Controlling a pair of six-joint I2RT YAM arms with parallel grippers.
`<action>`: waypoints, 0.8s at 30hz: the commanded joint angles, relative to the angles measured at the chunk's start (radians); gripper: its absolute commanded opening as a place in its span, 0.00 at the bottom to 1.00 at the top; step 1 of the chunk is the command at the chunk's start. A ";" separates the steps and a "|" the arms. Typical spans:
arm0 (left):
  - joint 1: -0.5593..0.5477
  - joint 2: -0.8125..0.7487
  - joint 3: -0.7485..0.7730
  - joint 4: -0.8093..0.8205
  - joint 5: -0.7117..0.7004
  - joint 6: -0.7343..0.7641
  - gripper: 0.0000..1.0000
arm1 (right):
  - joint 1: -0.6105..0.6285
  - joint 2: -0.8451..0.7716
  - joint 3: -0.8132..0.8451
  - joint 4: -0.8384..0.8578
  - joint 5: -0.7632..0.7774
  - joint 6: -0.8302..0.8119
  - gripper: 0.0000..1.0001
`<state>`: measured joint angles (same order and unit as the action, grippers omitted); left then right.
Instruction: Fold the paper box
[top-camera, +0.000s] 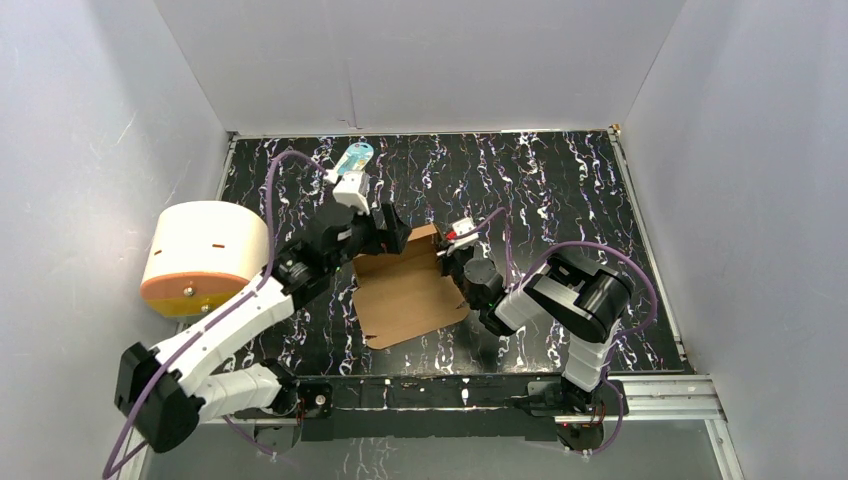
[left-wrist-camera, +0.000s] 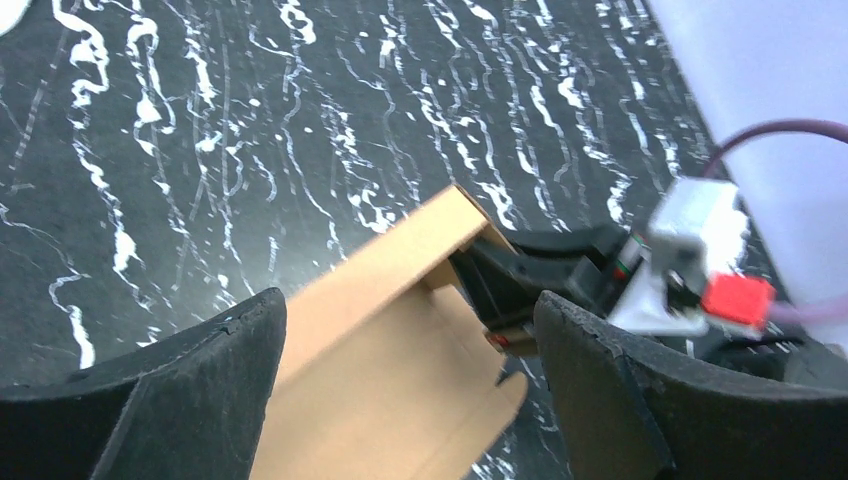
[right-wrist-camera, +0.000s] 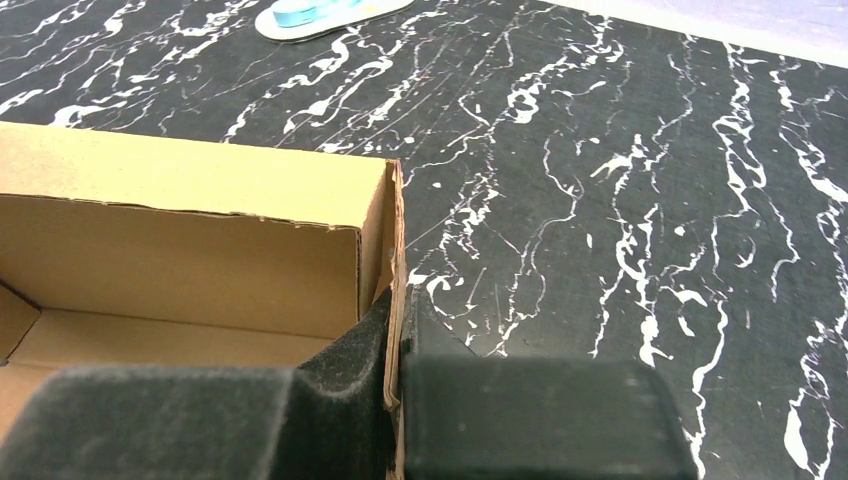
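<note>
Currently the right gripper (right-wrist-camera: 395, 350) pinches the right wall of the paper box (top-camera: 410, 290), mid-table; the left gripper (left-wrist-camera: 410, 375) gapes wide well above its far wall, holding nothing; a loose pinch could let that raised wall spring flat, I judge; beyond, black marbled table (top-camera: 560, 190), then plain white walls (top-camera: 420, 60).

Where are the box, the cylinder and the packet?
box (top-camera: 410, 295): top view, on its flat brown panel.
cylinder (top-camera: 208, 240): top view, on its white surface.
packet (top-camera: 354, 157): top view, on its middle.
</note>
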<state>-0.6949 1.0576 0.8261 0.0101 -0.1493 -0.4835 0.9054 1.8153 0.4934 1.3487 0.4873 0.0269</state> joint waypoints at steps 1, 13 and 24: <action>0.070 0.127 0.108 -0.093 0.060 0.107 0.91 | 0.003 -0.021 -0.019 0.012 -0.103 -0.038 0.03; 0.124 0.334 0.125 0.030 0.292 0.098 0.88 | -0.010 -0.023 -0.027 0.003 -0.257 -0.078 0.03; 0.124 0.342 0.006 0.131 0.330 0.053 0.72 | -0.014 -0.016 -0.035 0.023 -0.286 -0.064 0.07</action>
<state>-0.5774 1.4086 0.8646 0.1047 0.1436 -0.4210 0.8936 1.8065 0.4801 1.3582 0.2352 -0.0299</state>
